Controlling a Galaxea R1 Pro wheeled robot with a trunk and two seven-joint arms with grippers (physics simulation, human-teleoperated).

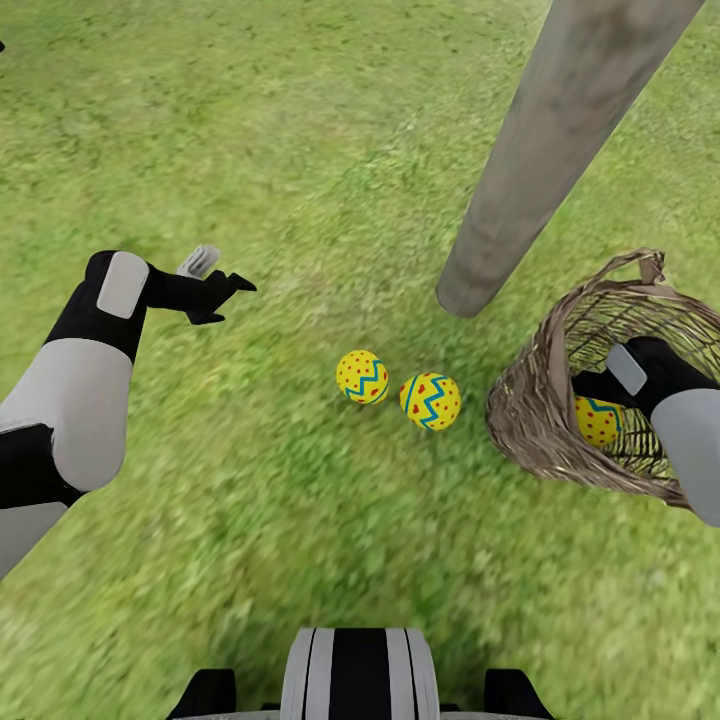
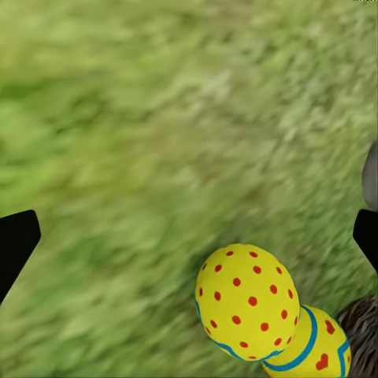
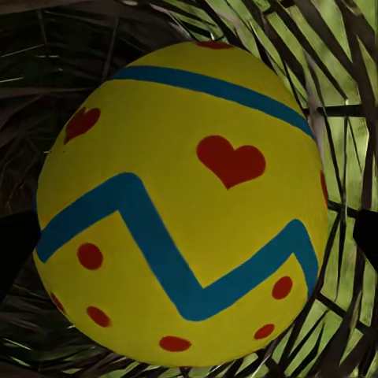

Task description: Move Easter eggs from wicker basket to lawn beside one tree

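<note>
2 Easter eggs [image 1: 362,377] [image 1: 431,401] lie on the lawn [image 1: 250,150], just beside each other, near the base of the tree [image 1: 545,150] trunk. The wicker basket [image 1: 540,400] is standing upright just right of them, mouth facing up. The third egg [image 1: 598,420] sits inside it, and the right gripper [image 1: 590,385] is reached into the mouth right at that egg. The right wrist view has the egg [image 3: 181,205] up close between dark finger tips at the frame edges; whether the fingers are closed on it can't be told. The left gripper [image 1: 225,290] hovers above the grass left of the eggs, fingers spread, holding nothing. Step in hand: fetching egg 3 of 3. The next move likely calls for a firm pinch on the egg, a clean pull out past the rim without dragging the basket, then a set-down by the other 2.
</note>
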